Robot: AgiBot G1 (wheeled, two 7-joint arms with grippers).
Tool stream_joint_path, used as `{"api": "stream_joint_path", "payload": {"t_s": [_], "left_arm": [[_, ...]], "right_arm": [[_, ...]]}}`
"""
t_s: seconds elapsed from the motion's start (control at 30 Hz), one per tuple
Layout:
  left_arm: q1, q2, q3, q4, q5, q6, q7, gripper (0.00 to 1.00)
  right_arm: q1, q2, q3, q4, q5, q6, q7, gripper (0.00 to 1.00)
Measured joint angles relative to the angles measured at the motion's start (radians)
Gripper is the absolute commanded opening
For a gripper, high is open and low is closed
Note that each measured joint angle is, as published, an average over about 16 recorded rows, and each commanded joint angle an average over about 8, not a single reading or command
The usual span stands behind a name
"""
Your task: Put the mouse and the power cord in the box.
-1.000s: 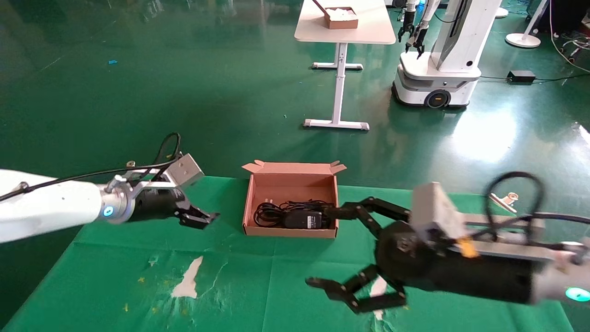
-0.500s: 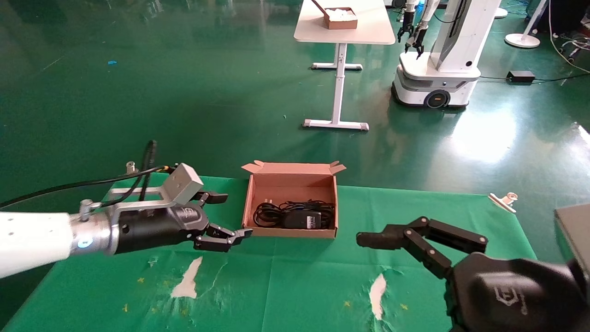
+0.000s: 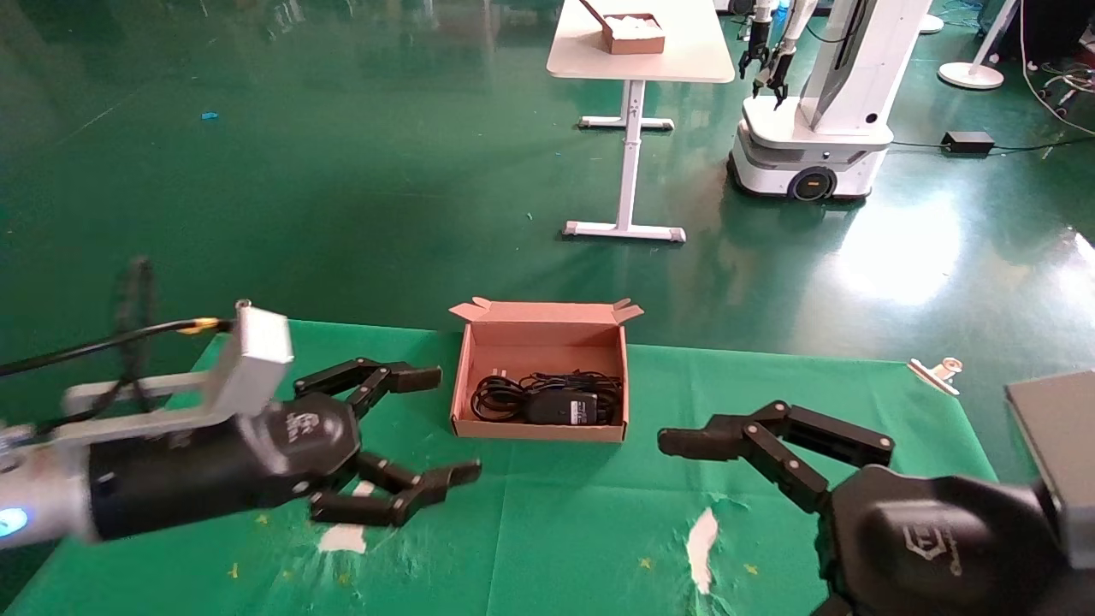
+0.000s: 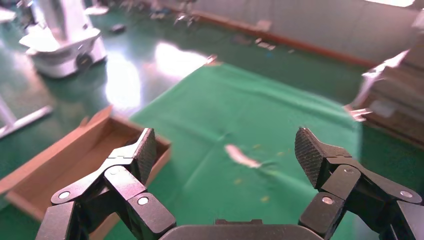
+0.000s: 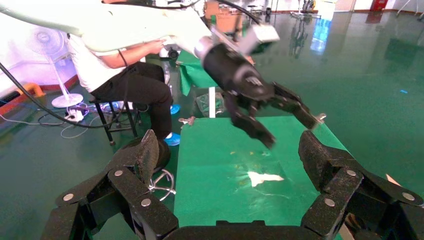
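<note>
The brown box (image 3: 463, 376) sits open at the middle of the green table; one of its low walls also shows in the left wrist view (image 4: 80, 141). Inside lie the looped black power cord (image 3: 499, 396) and the black mouse (image 3: 562, 407), pale label up, touching each other. My left gripper (image 3: 446, 423) hovers open and empty near the box's front left corner, also seen as (image 4: 225, 150). My right gripper (image 5: 227, 147) is open and empty at the near right; only its upper finger (image 3: 770, 432) shows in the head view.
White torn patches (image 3: 346, 524) (image 3: 701, 539) mark the cloth in front of the box. A metal clip (image 3: 937, 372) sits at the table's far right edge. Beyond stand a white table (image 3: 637, 60) and another robot (image 3: 813, 128). A seated person (image 5: 127, 75) is by the table's left end.
My right gripper has drawn back from the box's right wall to the near right. My left gripper has moved nearer, toward the box's front left corner.
</note>
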Motion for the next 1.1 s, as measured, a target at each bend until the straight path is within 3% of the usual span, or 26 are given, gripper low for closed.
{"api": "stream_joint_path", "payload": {"t_s": [0.53, 1.1], "left_arm": [[0.178, -0.139, -0.207, -0.245, -0.229, 0.203, 0.003, 1.0], [0.185, -0.144, -0.215, -0.254, -0.238, 0.21, 0.004, 1.0]], "right_arm": [[-0.001, 0.001, 0.0, 0.001, 0.002, 0.0, 0.0, 1.0], [-0.001, 0.001, 0.0, 0.0, 0.002, -0.001, -0.001, 1.0]]}}
